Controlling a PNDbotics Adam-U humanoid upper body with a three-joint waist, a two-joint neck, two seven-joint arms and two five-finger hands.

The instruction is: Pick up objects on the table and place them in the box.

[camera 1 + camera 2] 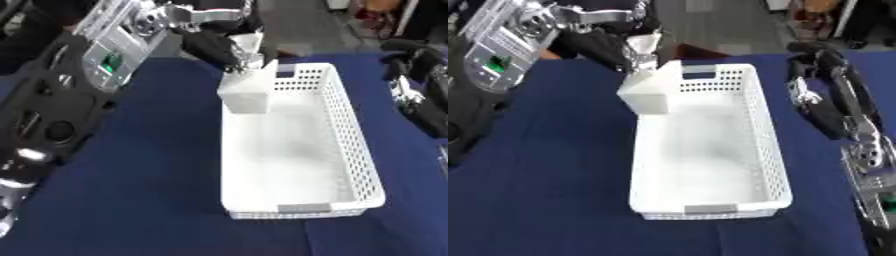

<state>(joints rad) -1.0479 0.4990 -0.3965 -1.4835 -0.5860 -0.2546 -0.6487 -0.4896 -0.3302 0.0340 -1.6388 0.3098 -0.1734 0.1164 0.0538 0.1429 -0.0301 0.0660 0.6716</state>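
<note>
I have my left hand (223, 50) with fingers closed around a white box-shaped block (248, 92), at the far left corner of the white basket (772, 165). The basket is otherwise empty. The release remains, I think. My right hand (820, 107) hangs relaxed beside the basket.

I see table (157, 200) covered edge to edge in dark blue cloth (544, 190). White perforated basket (770, 165) rests directly on cloth, long axis running away from me, near centre, slightly right. Basket floor bare where visible. I note cloth surface flat, few shallow wrinkles near front edge.
</note>
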